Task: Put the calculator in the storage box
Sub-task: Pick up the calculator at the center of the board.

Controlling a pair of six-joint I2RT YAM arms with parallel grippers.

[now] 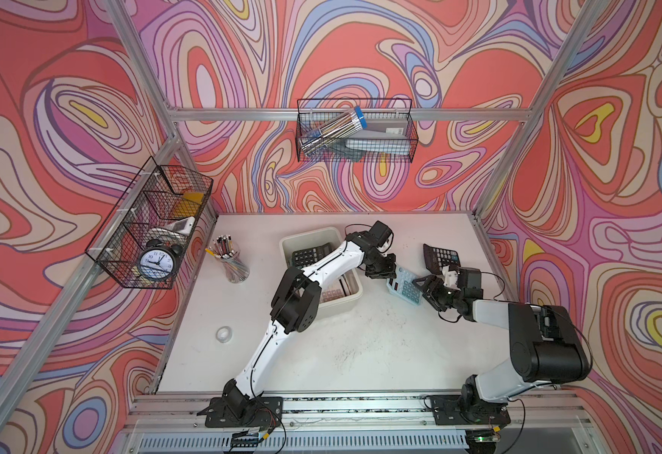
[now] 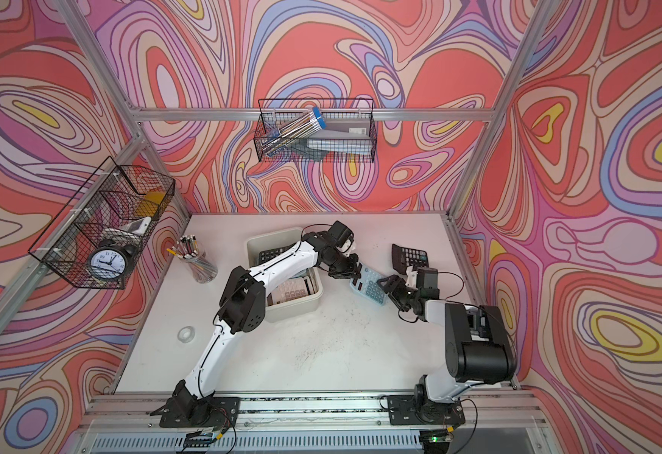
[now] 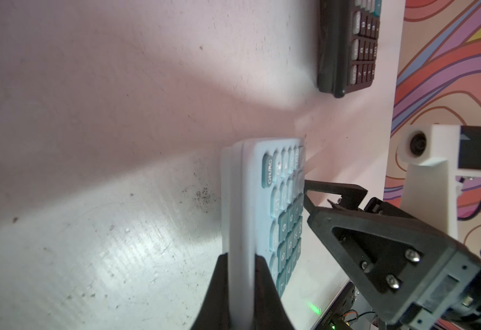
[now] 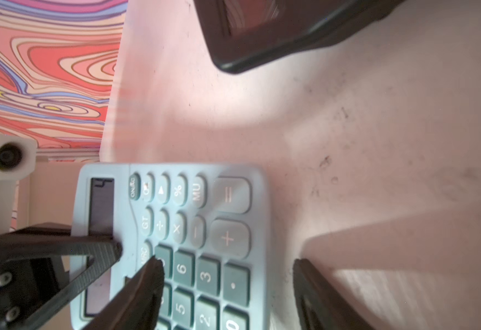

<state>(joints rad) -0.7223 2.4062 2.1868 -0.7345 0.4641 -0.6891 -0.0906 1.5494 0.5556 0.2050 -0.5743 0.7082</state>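
A light-blue calculator [image 1: 406, 289] [image 2: 370, 289] is tilted above the white table, right of the cream storage box [image 1: 309, 234] [image 2: 274, 236]. My left gripper [image 1: 386, 275] [image 2: 354, 271] [image 3: 240, 257] is shut on its display end, pinching the thin edge. My right gripper [image 1: 423, 293] [image 2: 390, 291] [image 4: 227, 265] is open at the calculator's [image 4: 193, 228] key end. One finger lies over the dark keys and the other stands off past the side edge. The box holds a black calculator and a pink one, partly hidden by my left arm.
A second black calculator [image 1: 441, 257] [image 3: 347, 48] lies near the right wall behind my right gripper. A glass of pencils [image 1: 233, 261] and a tape roll [image 1: 224, 335] sit on the left. Black wire baskets [image 1: 152, 232] [image 1: 354, 129] hang on the left and back walls.
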